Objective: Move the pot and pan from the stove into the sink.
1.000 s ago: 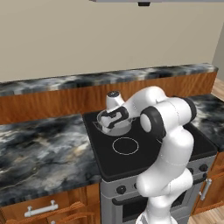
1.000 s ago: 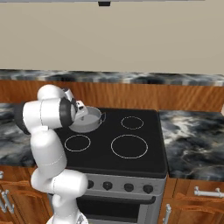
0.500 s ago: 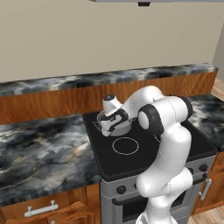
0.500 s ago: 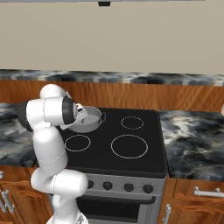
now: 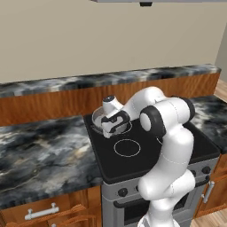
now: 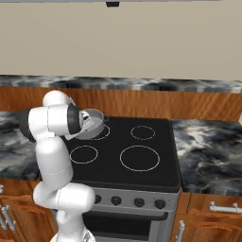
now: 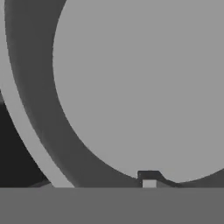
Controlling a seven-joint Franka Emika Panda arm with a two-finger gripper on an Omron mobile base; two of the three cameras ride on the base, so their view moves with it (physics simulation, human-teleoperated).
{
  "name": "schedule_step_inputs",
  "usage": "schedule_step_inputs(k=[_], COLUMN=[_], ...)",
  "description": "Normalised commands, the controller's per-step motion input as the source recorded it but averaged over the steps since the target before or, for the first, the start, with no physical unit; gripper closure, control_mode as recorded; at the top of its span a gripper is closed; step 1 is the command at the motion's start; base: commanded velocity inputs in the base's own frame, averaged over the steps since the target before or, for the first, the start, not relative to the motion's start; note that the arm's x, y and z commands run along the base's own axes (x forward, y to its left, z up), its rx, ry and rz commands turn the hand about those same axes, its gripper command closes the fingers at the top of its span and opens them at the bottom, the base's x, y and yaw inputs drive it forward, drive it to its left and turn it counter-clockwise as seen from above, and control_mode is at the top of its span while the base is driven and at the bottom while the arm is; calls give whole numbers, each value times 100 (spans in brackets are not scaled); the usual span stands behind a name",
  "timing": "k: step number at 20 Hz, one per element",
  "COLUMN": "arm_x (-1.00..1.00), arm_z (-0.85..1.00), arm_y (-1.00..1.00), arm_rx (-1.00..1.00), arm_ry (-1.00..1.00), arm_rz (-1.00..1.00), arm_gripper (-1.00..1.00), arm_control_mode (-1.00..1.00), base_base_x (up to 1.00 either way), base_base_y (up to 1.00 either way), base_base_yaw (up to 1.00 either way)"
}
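The grey pot [image 5: 98,118] stands on the back left burner of the black stove [image 5: 133,166], also seen as the pot [image 6: 93,124] on the stove [image 6: 146,165] from the right. My gripper [image 5: 109,131] points down at the pot's near left rim. In the hand view the pot's pale floor [image 7: 144,78] is close below, and the gripper [image 7: 96,181] straddles the pot's wall, with one fingertip [image 7: 148,176] inside it. Whether the jaws press on the wall is unclear. The pan and the sink are out of view.
Black-grey marble counter [image 5: 44,155] runs to the left of the stove and counter [image 6: 208,151] to its right. A raised wooden ledge with a marble top [image 5: 66,95] stands behind. The stove's knobs [image 6: 137,202] line its front.
The hand has sunk a little and shifted left onto the pot's rim. The pot has moved a little left.
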Motion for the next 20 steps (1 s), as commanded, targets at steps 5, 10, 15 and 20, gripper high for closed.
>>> schedule_step_inputs(k=[5, 10, 15, 20], arm_x=[0, -5, -27, -40], arm_z=[17, 54, 72, 73], arm_y=[-1, -1, -13, -19], arm_rx=[0, 0, 0, 0], arm_ry=[0, 0, 0, 0], arm_rz=[0, 0, 0, 0], arm_gripper=[100, 100, 100, 100], arm_control_mode=[-100, -100, -100, -100], base_base_x=[0, 0, 0, 0], base_base_y=[0, 0, 0, 0], base_base_yaw=[0, 0, 0, 0])
